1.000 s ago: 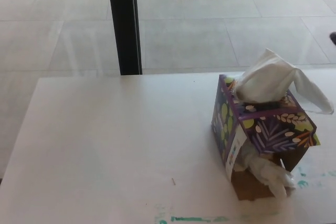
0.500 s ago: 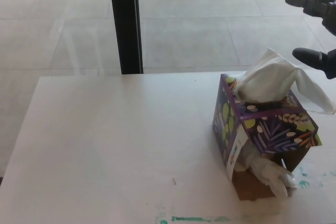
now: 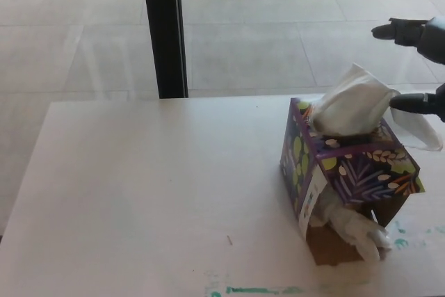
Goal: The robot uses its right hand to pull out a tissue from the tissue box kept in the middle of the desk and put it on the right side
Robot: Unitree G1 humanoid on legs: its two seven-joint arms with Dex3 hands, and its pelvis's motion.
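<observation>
No legible text, labels, brands or numbers in view.

The tissue box [image 3: 345,172], at the right of the counter [image 3: 153,193], carries only a printed leaf pattern in purple, green and white; a white tag on its near-left corner is too small to read. Teal smears on the near edge of the counter form no readable characters.
</observation>
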